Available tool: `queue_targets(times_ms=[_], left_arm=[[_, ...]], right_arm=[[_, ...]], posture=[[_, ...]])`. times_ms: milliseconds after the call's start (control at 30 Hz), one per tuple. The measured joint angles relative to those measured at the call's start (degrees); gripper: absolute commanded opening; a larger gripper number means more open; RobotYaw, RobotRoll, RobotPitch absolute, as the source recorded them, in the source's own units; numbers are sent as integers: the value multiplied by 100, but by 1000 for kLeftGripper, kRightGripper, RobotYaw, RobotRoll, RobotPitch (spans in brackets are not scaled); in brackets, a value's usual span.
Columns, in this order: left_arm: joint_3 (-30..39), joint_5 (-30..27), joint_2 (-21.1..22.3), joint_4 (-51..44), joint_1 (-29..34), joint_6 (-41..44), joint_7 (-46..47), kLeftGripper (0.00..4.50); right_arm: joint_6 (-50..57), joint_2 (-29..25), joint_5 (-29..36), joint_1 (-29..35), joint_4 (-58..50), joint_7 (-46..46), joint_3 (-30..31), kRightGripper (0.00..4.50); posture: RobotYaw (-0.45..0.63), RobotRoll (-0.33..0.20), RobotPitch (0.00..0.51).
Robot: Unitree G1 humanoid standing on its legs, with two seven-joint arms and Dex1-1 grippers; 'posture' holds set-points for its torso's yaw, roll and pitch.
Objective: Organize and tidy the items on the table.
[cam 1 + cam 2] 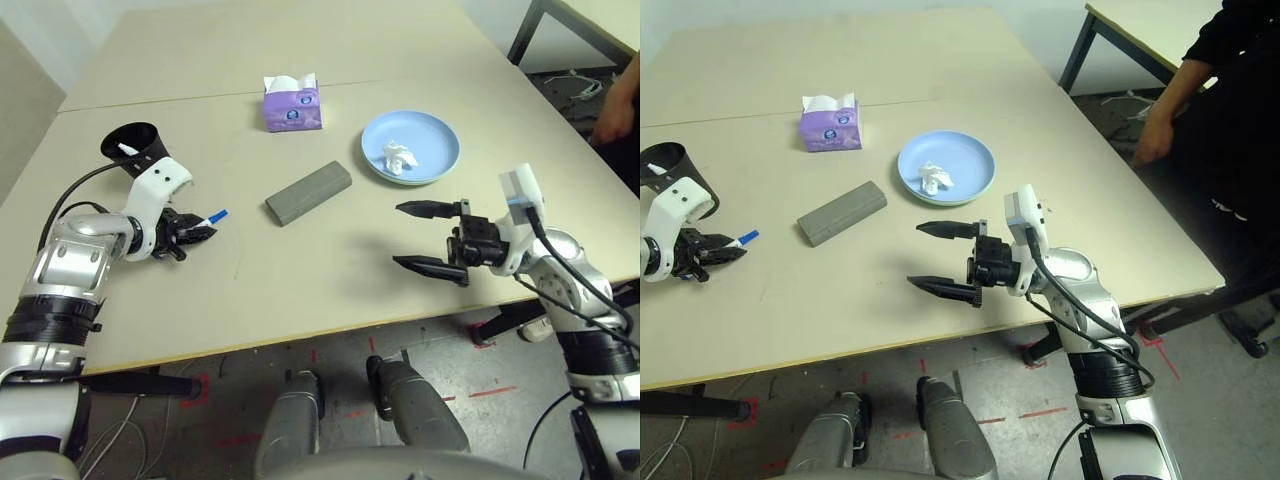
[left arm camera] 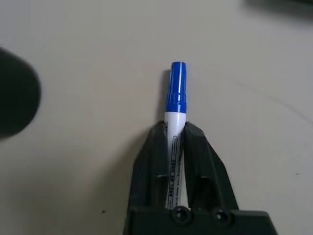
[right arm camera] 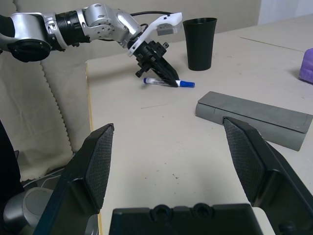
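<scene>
My left gripper (image 2: 176,129) has a blue-capped white marker (image 2: 177,100) pinched between its fingers, down at the bench (image 1: 340,290). Just beside it I see the black cup (image 1: 133,146), with another marker (image 1: 128,149) inside. My right gripper (image 1: 428,238) is spread wide with nothing between its fingers, over the bench. Between the two grippers lies the grey oblong glasses case (image 1: 309,193). Beyond my right gripper, a crumpled white tissue (image 1: 398,157) sits on the light-blue plate (image 1: 430,135), and the purple tissue box (image 1: 292,108) stands farther back.
</scene>
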Motion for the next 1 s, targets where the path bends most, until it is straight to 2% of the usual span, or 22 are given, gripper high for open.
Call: queue_targets(times_ms=[333,467,700,833,1000], left_arm=[[45,-32,-29,-4,3,-82,-36,281],[835,-690,-638,-158,-266,-265,159,281],[2188,-1492,-1132,-375,-902,-1091,970,281],[2650,-1645,-1240,-393,-953,-1601,1455,280],[2932,-1649,-1147,-23,-1157,-2143,1907,280]], right_arm=[[-2,9,0,-2,3,0,0,4500],[-5,30,0,-29,26,6,3,4500],[-24,58,-1,-94,122,11,10,4500],[-64,62,-71,-110,234,-74,10,4500],[-135,93,-292,-211,404,-369,8,4500]], posture=[[-114,0,174],[-107,0,171],[-101,0,169],[-97,0,168],[-103,0,166]])
